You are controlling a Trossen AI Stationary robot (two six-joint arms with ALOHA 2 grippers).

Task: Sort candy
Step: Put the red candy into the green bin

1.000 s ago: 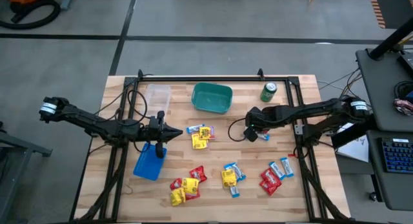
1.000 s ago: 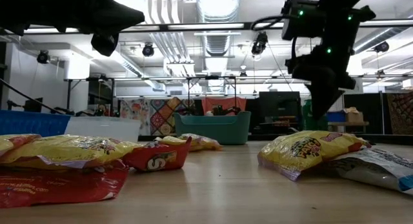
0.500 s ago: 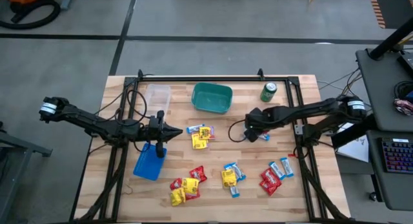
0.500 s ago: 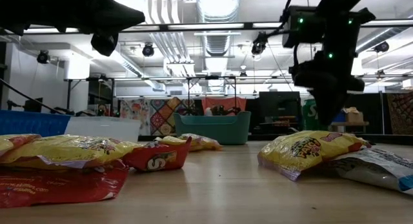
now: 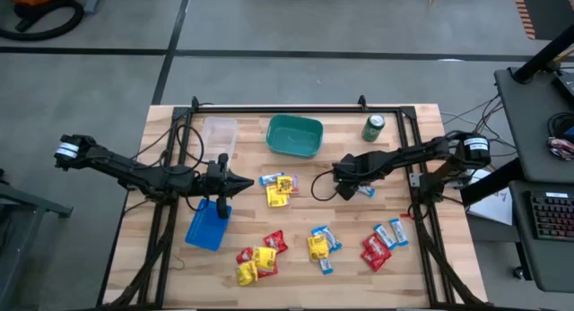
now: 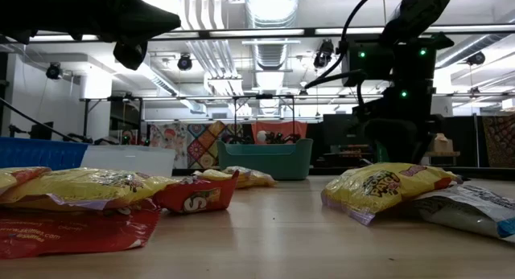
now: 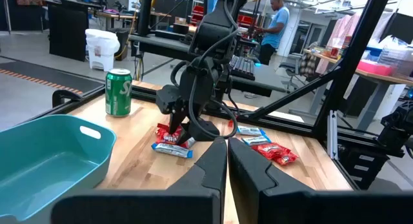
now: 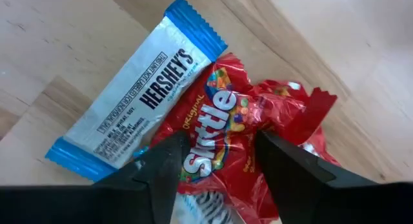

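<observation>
Right gripper [image 8: 216, 162] is low over a crinkly red Skittles packet [image 8: 245, 130], fingers spread either side of it, nothing pinched yet. The red packet lies partly on a blue-and-white Hershey's wrapper [image 8: 132, 98], touching it; in the high view the pair sits right of the table's centre, at about 5 o'clock from the teal plastic bin [image 5: 294, 135] and 7 o'clock from the green drink can [image 5: 373, 127]. You want only the red one: centre the fingers on its bulge, clear of the overlap, then close and lift straight up so the wrapper stays behind. Left gripper [image 5: 240, 182] waits pressed together above the flat blue tray [image 5: 208, 225]. More candy lies scattered along the 6 o'clock edge.
</observation>
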